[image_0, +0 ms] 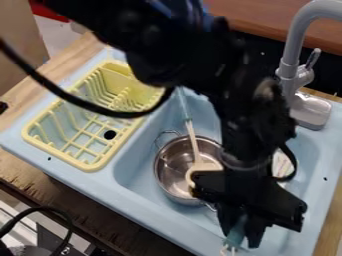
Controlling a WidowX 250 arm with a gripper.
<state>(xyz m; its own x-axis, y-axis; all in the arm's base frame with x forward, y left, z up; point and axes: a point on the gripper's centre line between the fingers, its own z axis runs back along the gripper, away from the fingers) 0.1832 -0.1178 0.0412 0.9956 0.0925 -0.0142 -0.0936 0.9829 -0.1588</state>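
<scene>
Blue sink (133, 196) — spoon (194, 142) in pot (172, 162), tool (242, 237) nearby

A light, worn wooden surface (30, 92) is fitted with a pale blue sink (130, 206). Behind the grey faucet (291, 47), a reddish-brown wooden panel (248, 14) is bordered by a dark strip (259, 52). At the upper left, a tan panel (20, 47) is seen near a pale grey area (59, 36) and a red patch (51, 11). Soft light is reflected from the faucet.
</scene>
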